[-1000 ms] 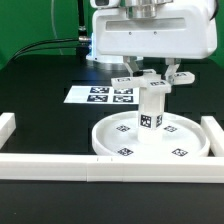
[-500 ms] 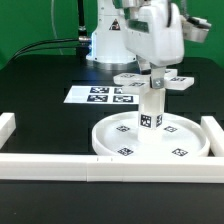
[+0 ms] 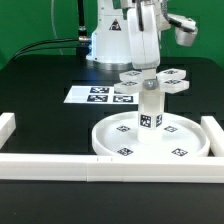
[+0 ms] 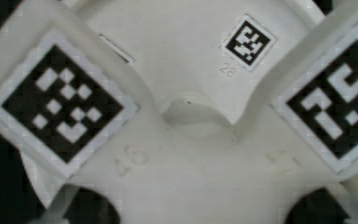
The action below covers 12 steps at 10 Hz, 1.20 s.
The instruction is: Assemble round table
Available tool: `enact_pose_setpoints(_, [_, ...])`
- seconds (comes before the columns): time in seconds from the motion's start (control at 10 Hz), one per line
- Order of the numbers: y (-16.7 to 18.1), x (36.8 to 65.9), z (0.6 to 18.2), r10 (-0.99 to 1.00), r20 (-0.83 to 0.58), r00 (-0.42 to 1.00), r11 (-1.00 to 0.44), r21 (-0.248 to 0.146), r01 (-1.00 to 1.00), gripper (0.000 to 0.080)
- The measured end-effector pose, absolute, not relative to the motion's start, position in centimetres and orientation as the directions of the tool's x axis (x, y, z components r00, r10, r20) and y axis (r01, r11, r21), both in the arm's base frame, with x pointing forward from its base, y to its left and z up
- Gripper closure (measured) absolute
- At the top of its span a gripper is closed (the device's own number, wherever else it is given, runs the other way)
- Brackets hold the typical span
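The large round rimmed disc [image 3: 110,146] lies flat on the black table. The short cylindrical post [image 3: 150,112] stands upright at its middle. The cross-shaped piece [image 3: 172,77] sits level on top of the post, its tagged arms spreading to both sides. My gripper [image 3: 150,71] comes straight down onto the cross's hub and is shut on it. In the wrist view the cross-shaped piece [image 4: 194,150] fills the picture, with two tagged arms and the hub showing. My fingertips show at the bottom left and right there.
The marker board [image 3: 92,95] lies behind the disc toward the exterior view's left. Long white border bars run along the front [image 3: 60,166], the left [image 3: 6,130] and the right [image 3: 213,135]. The arm's base [image 3: 105,42] stands at the back.
My wrist has turned about the vertical axis above the post. The cross-shaped piece's arms have swung round with it. The disc and the post have stayed in place.
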State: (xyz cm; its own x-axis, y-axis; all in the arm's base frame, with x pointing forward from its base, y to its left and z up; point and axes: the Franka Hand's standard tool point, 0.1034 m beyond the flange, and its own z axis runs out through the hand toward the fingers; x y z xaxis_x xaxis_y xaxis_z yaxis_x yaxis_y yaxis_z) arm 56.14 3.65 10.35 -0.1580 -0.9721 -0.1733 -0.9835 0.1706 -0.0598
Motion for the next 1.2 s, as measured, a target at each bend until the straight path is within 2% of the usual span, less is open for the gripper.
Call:
enact_pose_setpoints(0.1, [3.6,56.2,10.4,-0.959,-0.178,-0.218,0.230,-0.050,-0.972,0.0353])
enact_pose_setpoints(0.3, [3.6,56.1,10.3,-0.961,-0.178,-0.212,0.224,-0.051,-0.973,0.0353])
enact_pose_setpoints(0.4, [3.7,56.1,10.5,-0.961,-0.180,-0.210,0.222,-0.049,-0.974,0.0252])
enact_pose_setpoints(0.5, [3.9,56.3,11.5,-0.960,-0.189,-0.205,0.220,-0.058,-0.974,0.0174])
enact_pose_setpoints(0.7, [4.2,56.8,14.0,-0.954,-0.226,-0.197,0.219,-0.078,-0.973,0.0157])
enact_pose_setpoints(0.8, [4.3,56.9,14.5,-0.955,-0.231,-0.188,0.212,-0.084,-0.974,0.0151])
enact_pose_setpoints(1.1, [4.4,56.8,14.2,-0.963,-0.224,-0.150,0.173,-0.088,-0.981,0.0151])
enact_pose_setpoints(1.2, [4.8,56.7,13.6,-0.978,-0.208,-0.011,0.034,-0.106,-0.994,0.0151])
